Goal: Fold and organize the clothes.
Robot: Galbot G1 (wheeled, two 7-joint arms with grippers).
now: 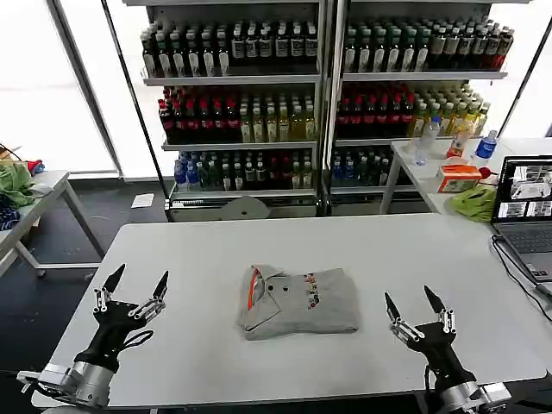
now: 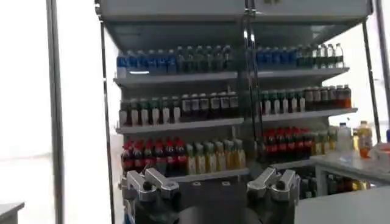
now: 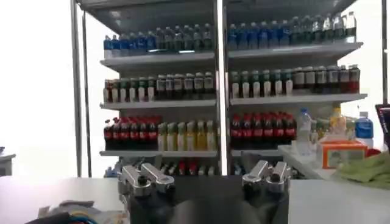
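A pair of tall drink shelves (image 1: 323, 95) stood at twelve o'clock behind the work area, each with four rows of bottles. In front of them lay one white bench (image 1: 190, 259), broad and pale. At its middle sat one folded light grey polo shirt (image 1: 299, 302), a compact rectangle with its orange-lined collar at nine o'clock and a small multicolour print on top. From the shirt, a second, smaller side bench (image 1: 423, 168) stood at about one o'clock, carrying one open laptop (image 1: 524, 207), one lime-green cloth (image 1: 474, 203), one orange box (image 1: 458, 178) and a few loose bottles. Two end effectors flanked the shirt, both well apart from it. The left end effector (image 1: 136, 285) hung at the shirt's nine o'clock, its two dark fingers spread wide and empty. The right end effector (image 1: 416, 306) hung at about four o'clock, likewise spread wide and holding nothing.
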